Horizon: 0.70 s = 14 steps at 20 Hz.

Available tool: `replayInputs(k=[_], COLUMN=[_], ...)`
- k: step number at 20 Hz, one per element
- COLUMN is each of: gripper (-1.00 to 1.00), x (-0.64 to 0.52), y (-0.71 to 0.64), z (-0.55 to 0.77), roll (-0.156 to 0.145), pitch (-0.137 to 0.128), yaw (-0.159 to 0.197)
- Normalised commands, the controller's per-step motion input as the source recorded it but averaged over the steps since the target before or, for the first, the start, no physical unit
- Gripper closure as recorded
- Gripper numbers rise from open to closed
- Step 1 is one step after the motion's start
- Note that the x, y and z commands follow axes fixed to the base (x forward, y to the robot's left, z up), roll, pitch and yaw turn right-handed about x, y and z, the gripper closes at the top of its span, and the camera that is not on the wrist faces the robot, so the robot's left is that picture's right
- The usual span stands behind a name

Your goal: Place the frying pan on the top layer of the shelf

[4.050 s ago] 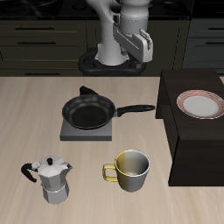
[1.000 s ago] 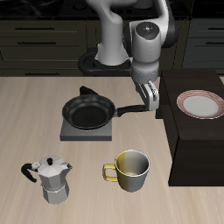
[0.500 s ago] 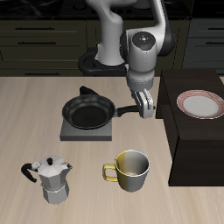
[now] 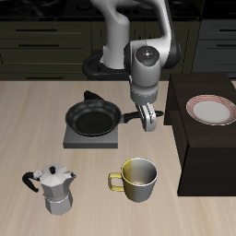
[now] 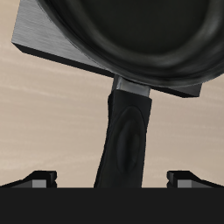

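Nearest the worktop's (image 4: 37, 129) front edge stand a silver moka pot (image 4: 55, 189) and, beside it, a yellow and grey-white mug (image 4: 136, 180) with its handle turned toward the pot. Farther back, the frying pan (image 4: 93, 118) sits on the square grey burner plate (image 4: 76, 140) — its black bowl rests flat on the plate, and its long straight handle (image 4: 146, 115) reaches out sideways toward the shelf (image 4: 198, 152). The shelf is a dark boxy unit at the worktop's edge; on its flat top lies a white plate with a reddish rim (image 4: 211, 110).

The claw (image 4: 148, 120) hangs low over the pan's handle, pointing downward. In the wrist view its two fingertips (image 5: 39, 178) show well apart on either side of the handle (image 5: 128, 140) — the jaws are spread wide and neither finger touches it. The same view shows the pan's rim (image 5: 131, 52) overhanging the burner plate's edge (image 5: 52, 44), with the handle joining the bowl just beyond that edge.

Behind the claw the white arm (image 4: 124, 37) rises to its base at the worktop's back, in front of dark cabinets (image 4: 41, 41).
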Motion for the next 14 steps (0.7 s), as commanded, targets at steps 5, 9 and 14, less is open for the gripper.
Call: replayInputs(k=[5, 9, 14], gripper=[1.0, 1.0, 1.0], x=[-0.15, -0.07, -0.04], y=[0.1, -0.02, -0.08], z=[-0.15, 0.0, 0.15], roll=[0.04, 0.01, -0.003], pitch=[0.013, -0.018, -0.025], yaw=[-0.028, 0.006, 0.015])
